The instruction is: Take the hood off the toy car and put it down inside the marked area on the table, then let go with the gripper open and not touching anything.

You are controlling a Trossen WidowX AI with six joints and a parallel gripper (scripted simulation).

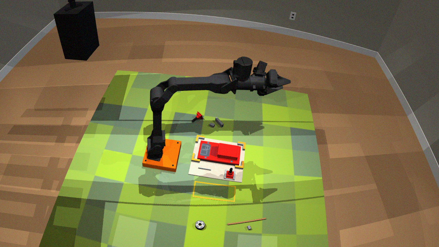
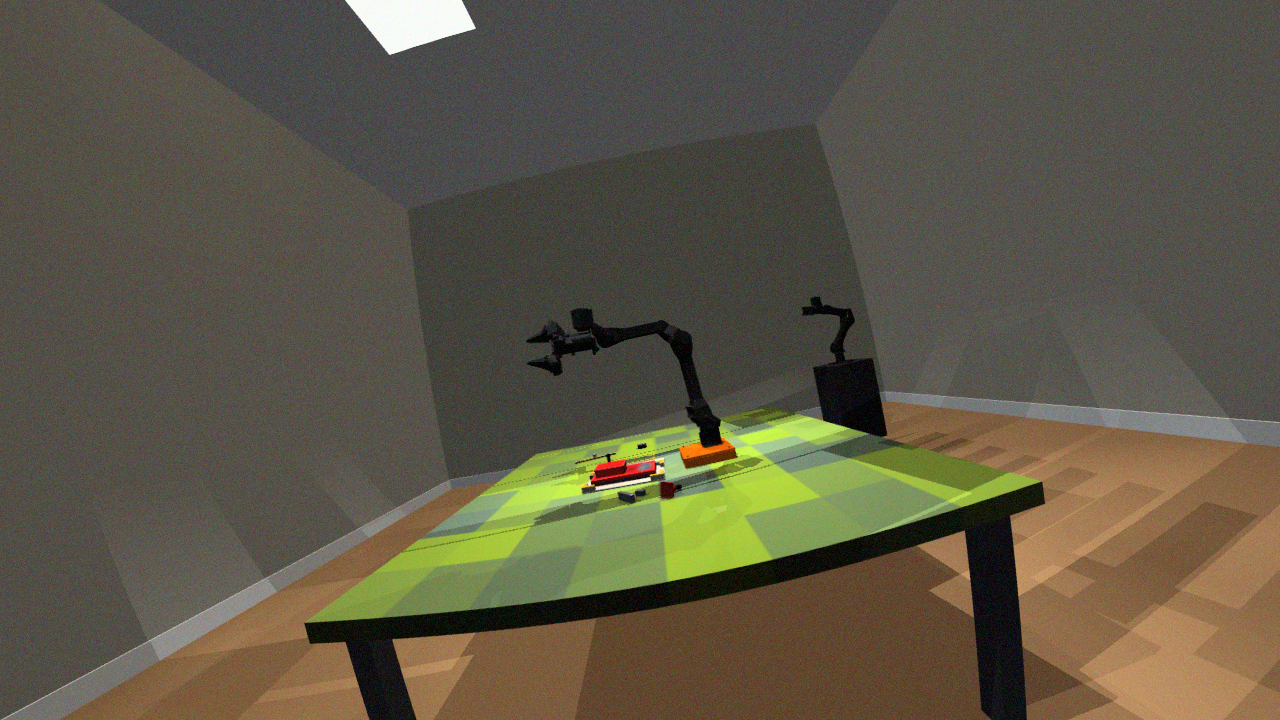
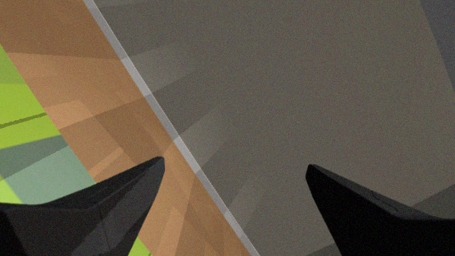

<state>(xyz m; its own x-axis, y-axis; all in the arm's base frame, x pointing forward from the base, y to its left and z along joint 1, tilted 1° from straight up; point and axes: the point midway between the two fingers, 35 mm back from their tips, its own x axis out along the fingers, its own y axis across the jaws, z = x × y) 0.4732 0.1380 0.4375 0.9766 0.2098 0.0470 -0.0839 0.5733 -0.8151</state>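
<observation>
The red toy car (image 1: 213, 150) (image 2: 639, 469) lies on a white board, between yellow corner pieces. The raised red block that looks like its hood (image 1: 228, 151) (image 2: 611, 468) sits on the car's right part in the top view. The marked area (image 1: 193, 189) is a yellow outline on the table in front of the board, with nothing lying inside it. My gripper (image 1: 286, 84) (image 2: 529, 351) (image 3: 237, 167) is open and empty, high above the table and well away from the hood, pointing outward roughly level. The car is out of view in the wrist view.
The white board (image 1: 214, 174) also carries a thin pin (image 1: 204, 168) and a red piece with a black knob (image 1: 229, 174). A red-and-black piece (image 1: 199, 116) and grey blocks (image 1: 219, 121) lie behind. A wheel (image 1: 196, 225), a stick (image 1: 246, 221) and a grey cube (image 1: 248, 227) lie in front.
</observation>
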